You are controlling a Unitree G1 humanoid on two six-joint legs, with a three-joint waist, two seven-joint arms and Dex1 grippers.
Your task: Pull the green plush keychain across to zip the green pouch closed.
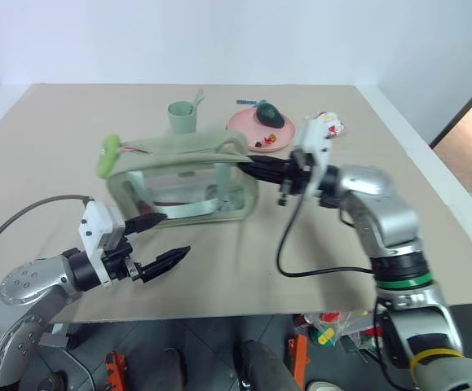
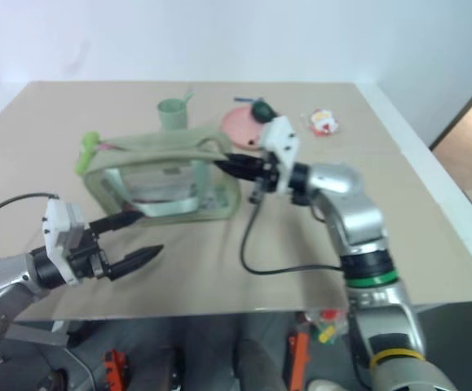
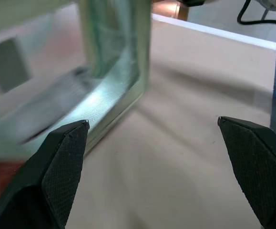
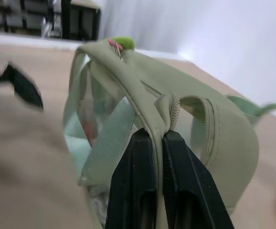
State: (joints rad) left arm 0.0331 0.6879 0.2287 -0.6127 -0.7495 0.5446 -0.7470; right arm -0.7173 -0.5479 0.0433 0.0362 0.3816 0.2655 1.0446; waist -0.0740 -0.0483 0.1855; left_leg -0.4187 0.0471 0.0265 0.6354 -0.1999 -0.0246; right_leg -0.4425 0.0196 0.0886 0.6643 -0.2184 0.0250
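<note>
**Right jaws pinch the pouch end; keychain hangs at the far end**

Head view: the green pouch [image 1: 183, 181] sits mid-surface [image 1: 72, 122], the green plush keychain [image 1: 108, 155] at its 9 o'clock end. The right gripper [image 1: 256, 169] nips the pouch's 3 o'clock end. The left gripper [image 1: 164, 239], jaws wide, hovers at the pouch's 7 o'clock.

Left wrist view: wide jaws frame the pouch's clear side.

Right wrist view: jaws pressed together on the pouch's zipper end; the keychain lies at 12 o'clock.

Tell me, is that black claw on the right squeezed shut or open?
Shut. In the right wrist view the right claw has its two black fingers pressed together, pinching the end of the green pouch.
</note>
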